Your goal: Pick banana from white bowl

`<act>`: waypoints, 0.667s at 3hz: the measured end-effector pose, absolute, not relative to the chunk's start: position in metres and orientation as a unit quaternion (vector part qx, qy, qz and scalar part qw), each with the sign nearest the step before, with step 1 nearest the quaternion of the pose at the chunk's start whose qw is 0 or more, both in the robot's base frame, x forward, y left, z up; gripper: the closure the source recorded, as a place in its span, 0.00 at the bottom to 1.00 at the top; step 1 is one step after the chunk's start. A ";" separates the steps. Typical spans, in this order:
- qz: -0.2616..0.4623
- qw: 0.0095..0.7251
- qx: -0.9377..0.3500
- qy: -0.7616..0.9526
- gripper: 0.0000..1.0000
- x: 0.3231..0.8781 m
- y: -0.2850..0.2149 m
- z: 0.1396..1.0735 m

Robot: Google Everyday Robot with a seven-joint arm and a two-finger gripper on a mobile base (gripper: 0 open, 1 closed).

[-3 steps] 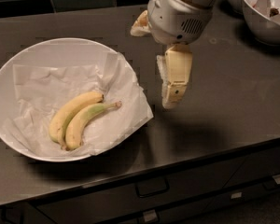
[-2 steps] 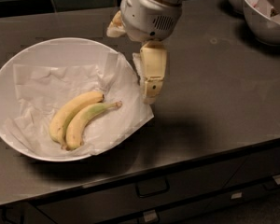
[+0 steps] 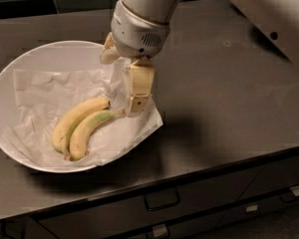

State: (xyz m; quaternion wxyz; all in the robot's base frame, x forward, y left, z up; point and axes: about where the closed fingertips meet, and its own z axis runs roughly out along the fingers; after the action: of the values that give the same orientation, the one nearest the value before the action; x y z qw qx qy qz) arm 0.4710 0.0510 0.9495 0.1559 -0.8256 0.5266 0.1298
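The white bowl (image 3: 45,54) is wide and shallow, lined with crumpled white paper (image 3: 45,93), and sits at the left of the dark counter. Two bananas lie in it side by side. The banana (image 3: 89,131) is the nearer, slimmer one, with a green-tinged neck and a thin stem pointing right. A plumper all-yellow banana (image 3: 77,118) lies just behind it. My gripper (image 3: 122,86) hangs over the bowl's right side and is open and empty. Its near finger (image 3: 139,91) points down, its tip right at the banana's stem end. The far finger (image 3: 108,51) is mostly hidden behind the wrist.
The dark counter (image 3: 229,98) stretches to the right of the bowl. Its front edge runs along the bottom, with drawers and handles (image 3: 162,200) below. A pale arm link (image 3: 269,14) crosses the upper right corner.
My gripper has moved left from over the bare counter to over the bowl's right side and come down to the banana's stem end. The bananas and bowl have not moved.
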 end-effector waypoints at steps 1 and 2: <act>0.137 0.156 -0.814 0.542 0.32 0.461 0.055 0.939; 0.137 0.154 -0.803 0.559 0.49 0.456 0.052 0.927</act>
State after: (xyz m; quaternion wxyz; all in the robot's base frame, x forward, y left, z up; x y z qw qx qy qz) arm 0.4561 0.0522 0.9273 0.1538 -0.8029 0.5594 0.1368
